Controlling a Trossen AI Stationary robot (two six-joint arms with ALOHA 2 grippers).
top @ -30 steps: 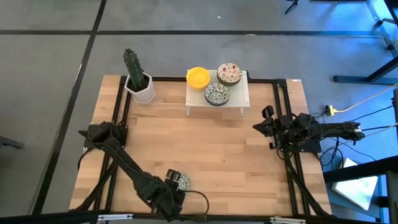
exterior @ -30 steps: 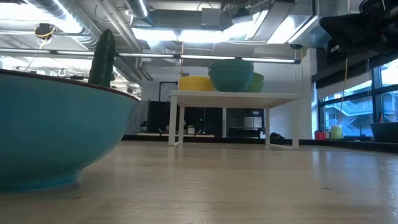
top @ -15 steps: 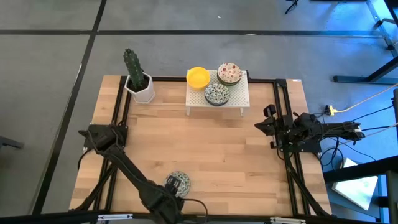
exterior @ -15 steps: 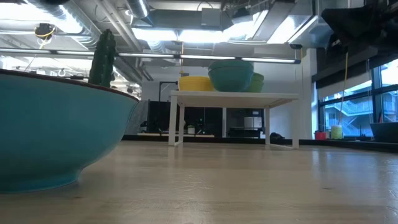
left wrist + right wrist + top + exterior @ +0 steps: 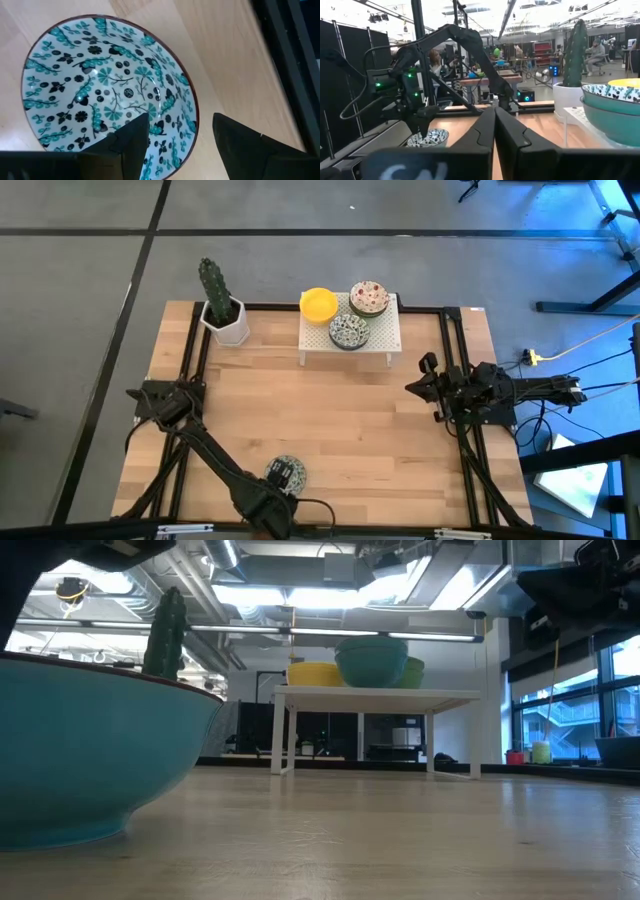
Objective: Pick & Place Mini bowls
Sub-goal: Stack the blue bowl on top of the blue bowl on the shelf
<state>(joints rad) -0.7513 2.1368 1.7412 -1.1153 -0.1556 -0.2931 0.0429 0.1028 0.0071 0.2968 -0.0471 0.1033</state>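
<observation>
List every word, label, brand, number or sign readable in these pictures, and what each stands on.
No text can be read with certainty.
Blurred light marks on the right gripper housing, seen in the right wrist view: too blurred to read.
The patterned bowl under the left gripper bears only a leaf pattern, no lettering.

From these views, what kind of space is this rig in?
Likely a robotics lab or workshop: exposed ceiling ducts, other workbenches with gear, and a seated person in the background. The wooden table sits on bare concrete floor.
</observation>
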